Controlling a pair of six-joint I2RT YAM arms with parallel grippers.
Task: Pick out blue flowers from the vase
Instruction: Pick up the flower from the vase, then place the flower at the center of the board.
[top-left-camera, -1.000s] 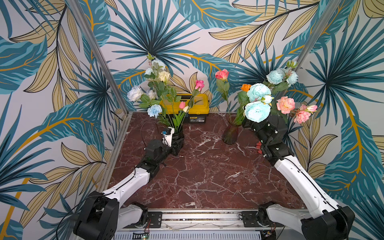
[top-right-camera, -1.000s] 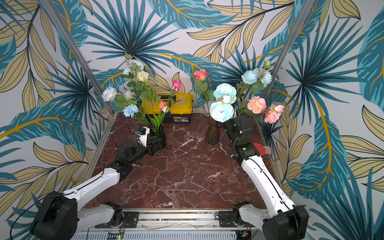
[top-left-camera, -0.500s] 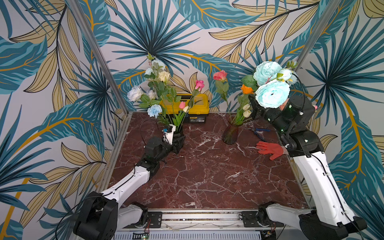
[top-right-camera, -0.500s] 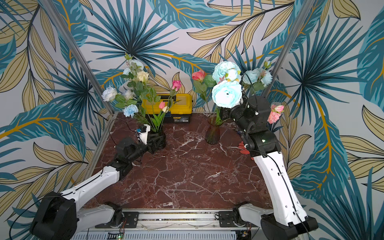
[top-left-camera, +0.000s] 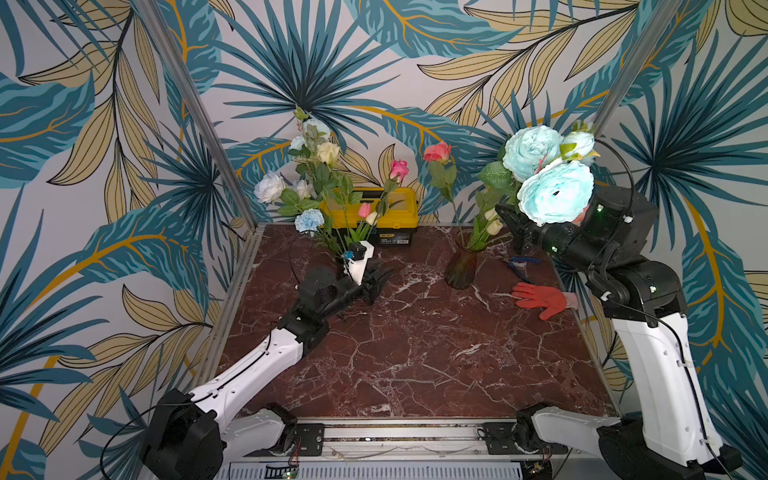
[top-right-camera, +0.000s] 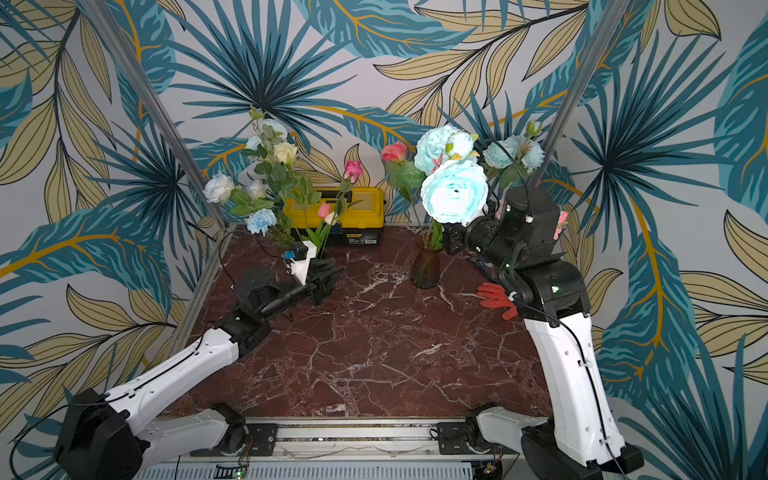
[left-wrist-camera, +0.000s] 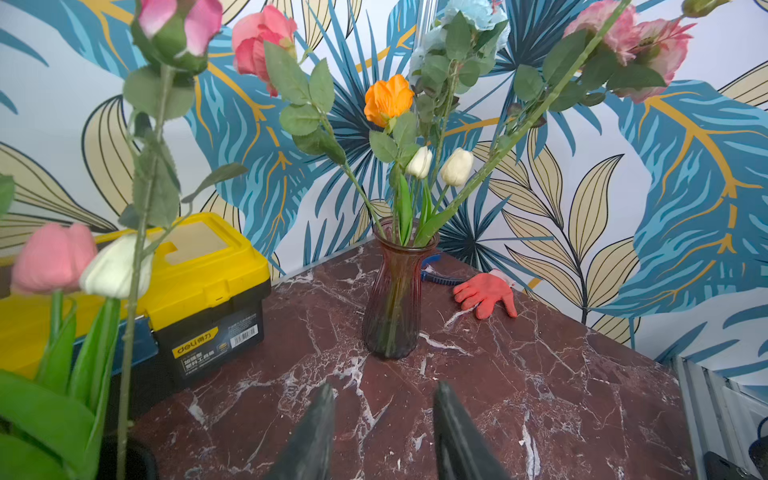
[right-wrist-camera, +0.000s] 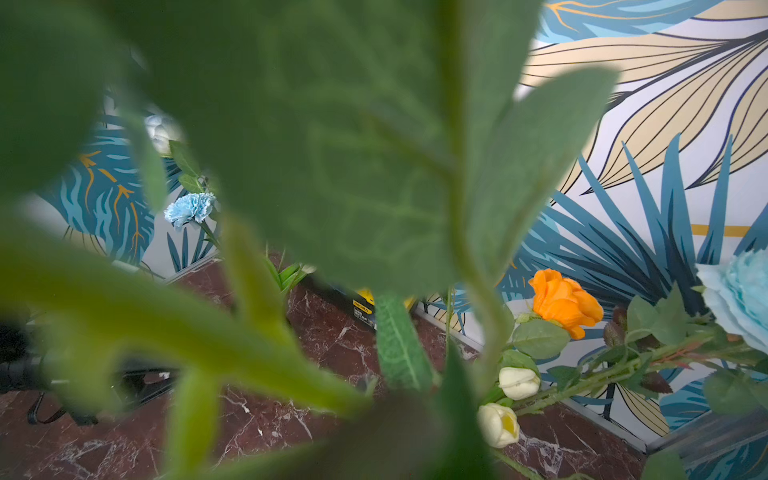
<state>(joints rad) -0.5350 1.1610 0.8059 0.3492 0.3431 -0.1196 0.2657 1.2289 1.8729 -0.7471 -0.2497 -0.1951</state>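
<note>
Right gripper (top-left-camera: 509, 218) is pressed together on the stem of the blue flowers (top-left-camera: 555, 194). The blooms are aloft over the table's (top-left-camera: 415, 353) back right corner, just beside the glass vase (top-left-camera: 461, 266). Left gripper (left-wrist-camera: 385, 388) is spread and empty, low toward the back left.

Risk: 2 heavy blooms on a thin stem may swivel in the pinch. Trailing leaves may snag the orange rose (left-wrist-camera: 388, 99) and tip the vase.

Right wrist view is mostly leaf. Only the left wrist view shows the vase mouth, with 2 more pale blue blooms (left-wrist-camera: 469, 16) above it.

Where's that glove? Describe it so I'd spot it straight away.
Look at the dark red marble tabletop, then the ribbed dark glass vase near its back edge. Just right of the vase lies an orange-red knitted glove, flat, the only hand-shaped thing there.
</note>
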